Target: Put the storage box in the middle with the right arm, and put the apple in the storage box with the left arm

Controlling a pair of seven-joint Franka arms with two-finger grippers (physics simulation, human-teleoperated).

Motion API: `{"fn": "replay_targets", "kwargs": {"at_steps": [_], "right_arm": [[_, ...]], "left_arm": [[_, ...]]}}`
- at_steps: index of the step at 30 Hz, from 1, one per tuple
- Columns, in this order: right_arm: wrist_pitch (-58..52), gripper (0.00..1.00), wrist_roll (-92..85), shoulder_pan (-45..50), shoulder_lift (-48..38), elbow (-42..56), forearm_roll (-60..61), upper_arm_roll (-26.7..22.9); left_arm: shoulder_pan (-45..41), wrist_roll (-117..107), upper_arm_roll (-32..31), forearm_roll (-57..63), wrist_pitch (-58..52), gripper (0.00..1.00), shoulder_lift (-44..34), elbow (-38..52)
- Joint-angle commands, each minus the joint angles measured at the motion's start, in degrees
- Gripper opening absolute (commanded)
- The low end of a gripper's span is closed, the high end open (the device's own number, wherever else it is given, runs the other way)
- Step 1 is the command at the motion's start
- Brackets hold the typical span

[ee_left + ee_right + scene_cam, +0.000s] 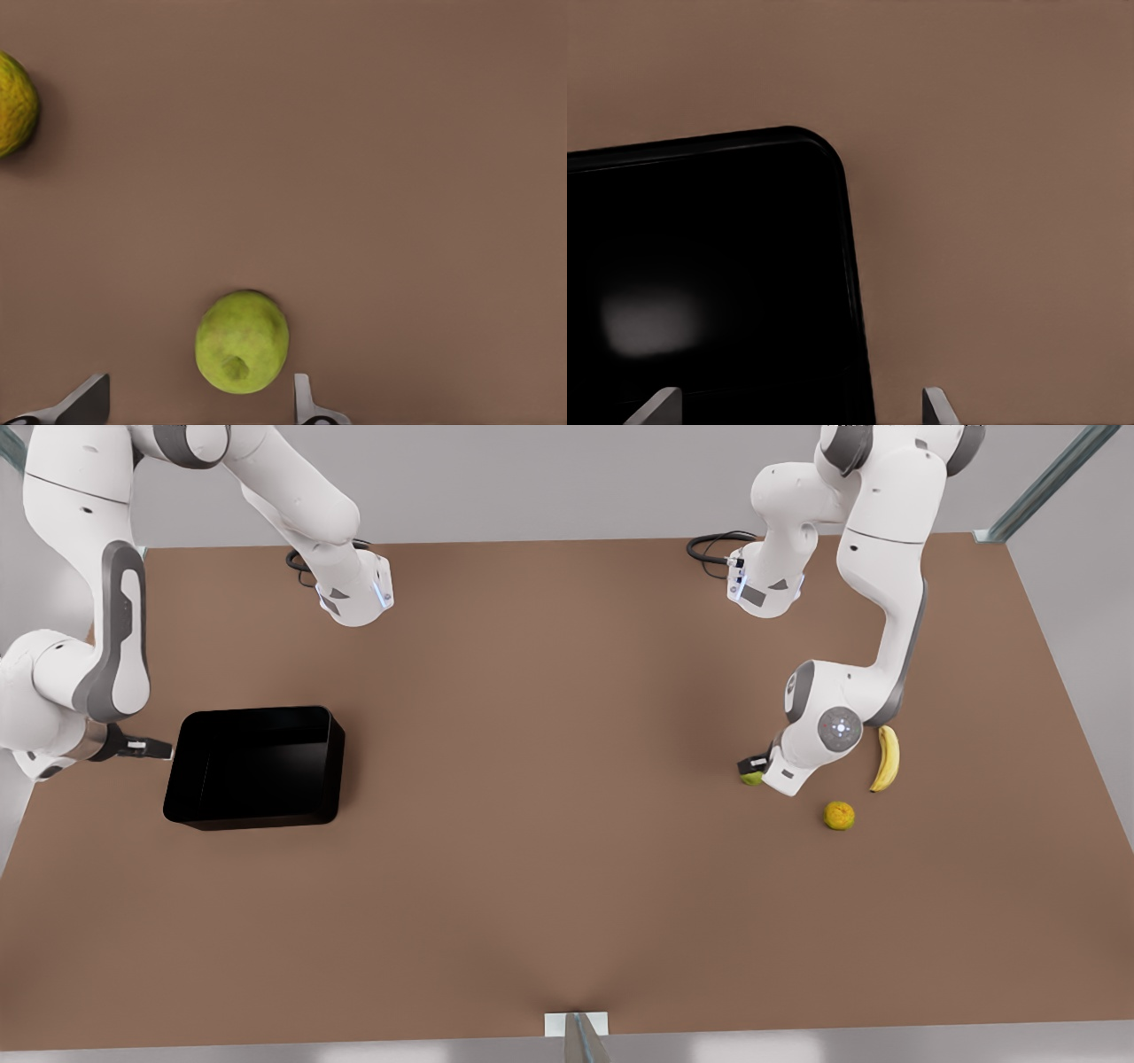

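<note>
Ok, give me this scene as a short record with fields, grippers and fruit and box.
left gripper: open, above the apple, not closed on it
right gripper: open, fingers above the storage box wall
storage box position: front view's left, not central
orange fruit: on table near apple
banana: beside the left arm

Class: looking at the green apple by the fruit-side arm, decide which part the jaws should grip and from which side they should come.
Grip the apple across its round middle, coming straight down from above. It sits alone on the table, apart from the orange fruit, and the left gripper already has its open jaws above it.
</note>
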Motion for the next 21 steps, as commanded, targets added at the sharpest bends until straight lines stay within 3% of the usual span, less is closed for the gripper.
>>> {"fn": "replay_targets", "kwargs": {"at_steps": [1,8,21], "right_arm": [[0.3,1.00,0.0,-0.2,0.3,0.0,-0.3,0.0],[7.0,1.00,0.9,-0.9,1.8,-6.2,-0.3,2.4],[23.2,1.00,-1.0,-5.2,10.3,-10.8,-6.6,2.4]], "left_arm": [[0.0,0.0,0.0,0.0,0.0,1.00,0.0,-0.1],[0.0,4.6,-0.3,0.2,-0.3,1.00,1.4,0.2],[-0.1,4.1,-0.2,0.1,0.0,1.00,6.6,3.5]]}}
